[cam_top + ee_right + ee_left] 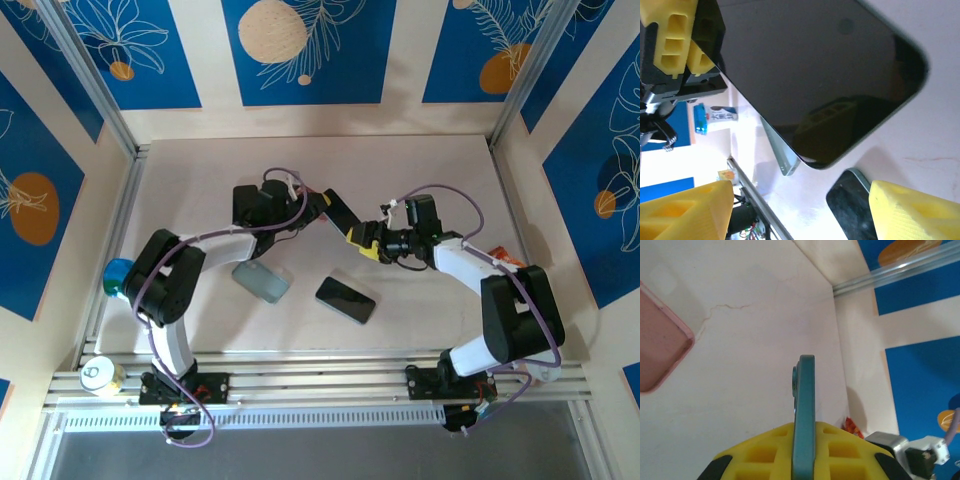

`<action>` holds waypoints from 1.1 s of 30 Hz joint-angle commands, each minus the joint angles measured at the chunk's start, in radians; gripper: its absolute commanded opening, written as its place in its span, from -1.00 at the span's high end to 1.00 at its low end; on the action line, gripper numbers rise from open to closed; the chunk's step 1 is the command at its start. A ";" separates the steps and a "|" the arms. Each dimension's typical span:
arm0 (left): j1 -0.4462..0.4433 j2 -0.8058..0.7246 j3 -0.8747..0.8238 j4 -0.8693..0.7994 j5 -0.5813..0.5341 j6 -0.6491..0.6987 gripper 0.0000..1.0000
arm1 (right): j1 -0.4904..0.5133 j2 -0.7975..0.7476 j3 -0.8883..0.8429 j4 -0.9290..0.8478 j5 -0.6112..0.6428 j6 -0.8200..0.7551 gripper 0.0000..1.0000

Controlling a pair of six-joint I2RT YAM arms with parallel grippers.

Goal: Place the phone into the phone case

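Phone (340, 213) hanging uncased, insertion pending
Left claw (320, 204) is pinching it, right claw (362, 244) is gaping just beside its free end; case (260, 281) is lying empty, apart from both.

White-and-black arms (215, 245), purple cables (445, 186), yellow gripper fingers (780, 439) — hollow-celled

Left pincer (803, 445) is clamping teal phone (805, 390) edge-on between yellow fingers (760, 452), over pale tabletop (760, 300); pink phone case (657, 345) is lying at left edge, apart.
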State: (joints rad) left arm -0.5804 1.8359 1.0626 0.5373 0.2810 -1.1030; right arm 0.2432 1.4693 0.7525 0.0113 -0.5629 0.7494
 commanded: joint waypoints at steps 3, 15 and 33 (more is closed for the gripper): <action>-0.040 -0.040 0.003 0.121 -0.074 -0.087 1.00 | -0.039 0.016 -0.044 0.244 -0.091 0.142 -0.44; -0.058 -0.049 -0.017 0.191 -0.102 -0.154 1.00 | -0.060 0.120 -0.067 0.549 -0.085 0.285 -0.13; -0.059 -0.062 -0.024 0.121 -0.112 -0.130 0.68 | -0.058 0.131 -0.063 0.591 -0.052 0.284 0.71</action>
State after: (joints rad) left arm -0.6220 1.8202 1.0340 0.6407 0.1467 -1.2781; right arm 0.1745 1.6333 0.6868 0.6880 -0.6594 1.1358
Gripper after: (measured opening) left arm 0.154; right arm 0.161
